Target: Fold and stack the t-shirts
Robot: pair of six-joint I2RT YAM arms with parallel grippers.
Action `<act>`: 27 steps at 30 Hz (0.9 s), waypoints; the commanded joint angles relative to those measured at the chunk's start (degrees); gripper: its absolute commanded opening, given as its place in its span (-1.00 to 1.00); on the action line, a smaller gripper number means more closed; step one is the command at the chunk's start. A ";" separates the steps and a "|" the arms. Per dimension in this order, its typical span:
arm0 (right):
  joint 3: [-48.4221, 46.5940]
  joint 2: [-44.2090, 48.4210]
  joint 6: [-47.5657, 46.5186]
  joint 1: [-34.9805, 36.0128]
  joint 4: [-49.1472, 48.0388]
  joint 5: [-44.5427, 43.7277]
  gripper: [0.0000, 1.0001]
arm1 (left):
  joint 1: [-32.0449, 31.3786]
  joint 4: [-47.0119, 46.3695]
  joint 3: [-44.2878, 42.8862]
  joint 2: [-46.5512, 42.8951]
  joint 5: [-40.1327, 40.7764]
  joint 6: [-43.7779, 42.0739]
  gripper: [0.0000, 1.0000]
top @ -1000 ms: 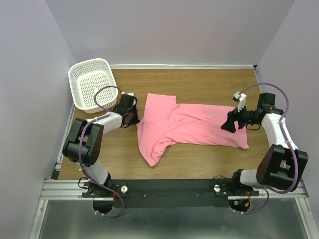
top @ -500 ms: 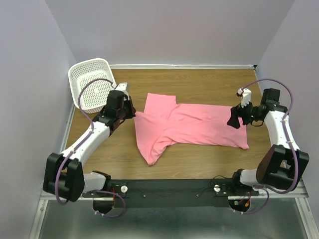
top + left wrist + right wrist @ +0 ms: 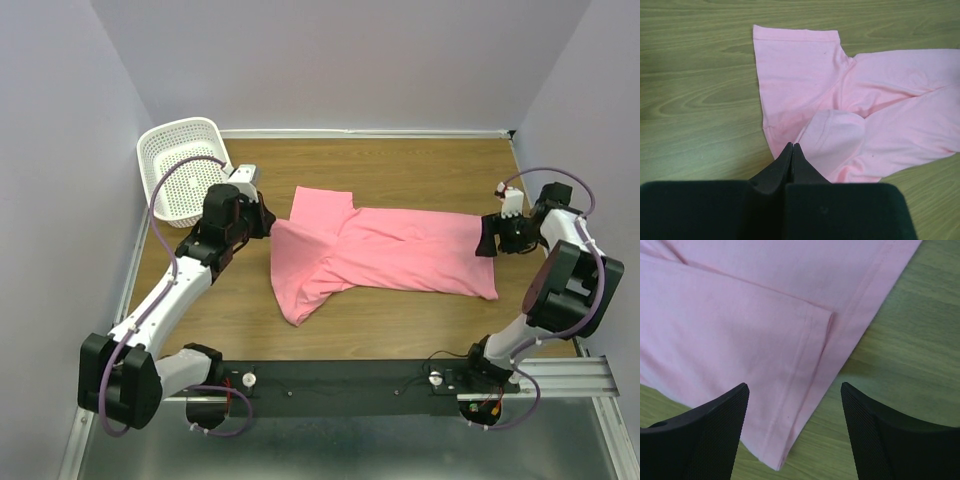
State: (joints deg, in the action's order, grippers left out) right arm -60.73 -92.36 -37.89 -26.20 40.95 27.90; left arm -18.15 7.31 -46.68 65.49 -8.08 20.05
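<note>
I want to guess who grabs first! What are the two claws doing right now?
Left gripper: shut, pinching the pink t-shirt at its edge.
Right gripper: open over the t-shirt's hem, holding nothing.

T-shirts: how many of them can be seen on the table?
1. The pink t-shirt lies across the middle of the table, between the two arms. None shows in the white basket, though a cable partly covers it.

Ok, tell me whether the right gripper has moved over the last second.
Yes. The right gripper has pulled back rightward, from over the shirt to its right hem, nearer the right edge of the table.
</note>
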 commanded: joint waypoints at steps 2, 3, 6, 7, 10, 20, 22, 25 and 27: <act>-6.32 -5.72 3.87 0.00 -2.45 4.00 0.55 | 0.22 -0.81 1.50 -2.04 -4.49 -1.86 -1.00; -7.98 -6.95 4.31 0.00 -2.54 4.35 0.50 | 0.31 -0.81 1.41 -2.21 -4.32 -1.86 -1.00; -10.36 -10.38 5.54 0.09 -2.54 6.64 0.28 | 1.18 -1.16 1.50 -2.57 -5.63 -1.86 -1.00; -10.55 -10.82 5.72 0.18 -2.45 7.95 0.26 | 1.54 -1.51 1.67 -2.30 -6.94 -1.95 -1.00; -11.08 -11.97 6.42 0.62 -2.54 8.49 0.19 | 2.68 -1.60 1.68 -1.86 -8.97 -1.95 -1.00; -10.82 -16.45 6.51 1.23 -3.33 5.50 0.09 | 3.74 -2.13 2.11 -2.21 -10.29 -1.77 -1.00; -10.64 -16.98 6.34 1.58 -3.59 5.24 0.03 | 3.83 -2.21 2.20 -2.21 -10.38 -1.60 -1.00; -10.64 -17.33 6.43 1.67 -4.21 4.71 0.02 | 3.74 -2.21 2.29 -1.95 -10.29 -1.51 -1.00; -10.64 -17.68 6.60 1.76 -4.47 4.27 0.01 | 3.83 -2.21 2.29 -1.95 -10.29 -1.60 -1.00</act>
State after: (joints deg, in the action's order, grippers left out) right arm -70.89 -108.79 -31.68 -24.91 38.20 33.28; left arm -14.83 6.50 -45.39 64.34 -16.82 19.05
